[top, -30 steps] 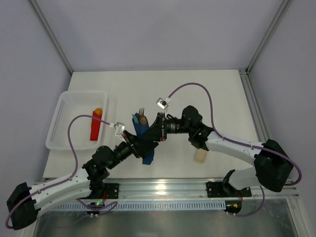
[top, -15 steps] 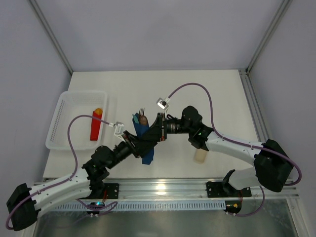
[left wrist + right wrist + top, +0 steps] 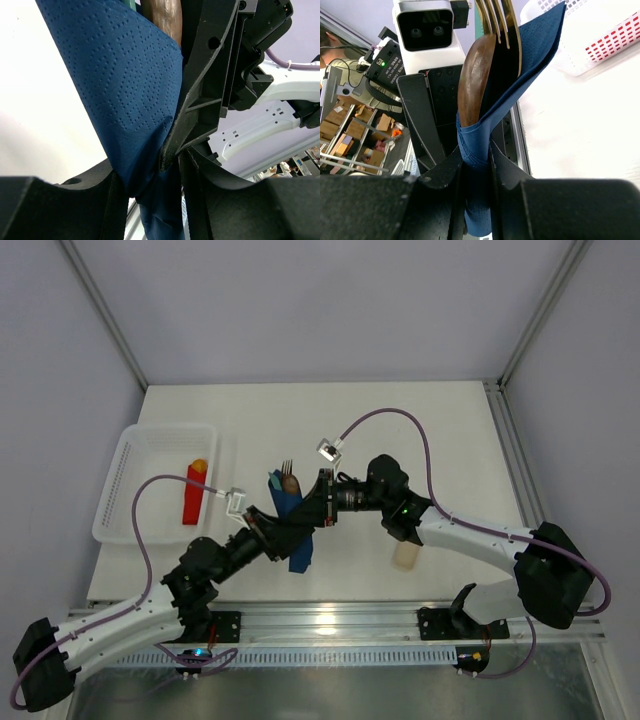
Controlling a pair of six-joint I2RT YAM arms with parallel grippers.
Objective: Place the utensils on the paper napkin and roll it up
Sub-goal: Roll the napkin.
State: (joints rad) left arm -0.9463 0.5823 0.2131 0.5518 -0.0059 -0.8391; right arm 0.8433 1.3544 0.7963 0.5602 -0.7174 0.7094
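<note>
The paper napkin (image 3: 298, 535) is a dark blue roll wrapped round the utensils (image 3: 287, 473), whose fork tines and brown spoon bowl stick out at its far end. My right gripper (image 3: 308, 512) is shut on the roll from the right. In the right wrist view the napkin (image 3: 540, 45) is squeezed between the jaws of that gripper (image 3: 476, 170), with the spoon (image 3: 472, 75) and fork (image 3: 501, 22) rising out of it. My left gripper (image 3: 283, 527) comes in from the lower left. In the left wrist view this gripper (image 3: 150, 200) has closed in on the napkin (image 3: 125, 90), right beside the right gripper's finger (image 3: 200, 100).
A white basket (image 3: 125, 490) stands at the left with a red napkin roll in it. A pale beige bar (image 3: 405, 556) lies under the right forearm. The basket's rim (image 3: 605, 42) also shows in the right wrist view.
The left gripper's jaws have narrowed onto the napkin roll and its arm has shifted slightly. The right gripper has held the roll still.
</note>
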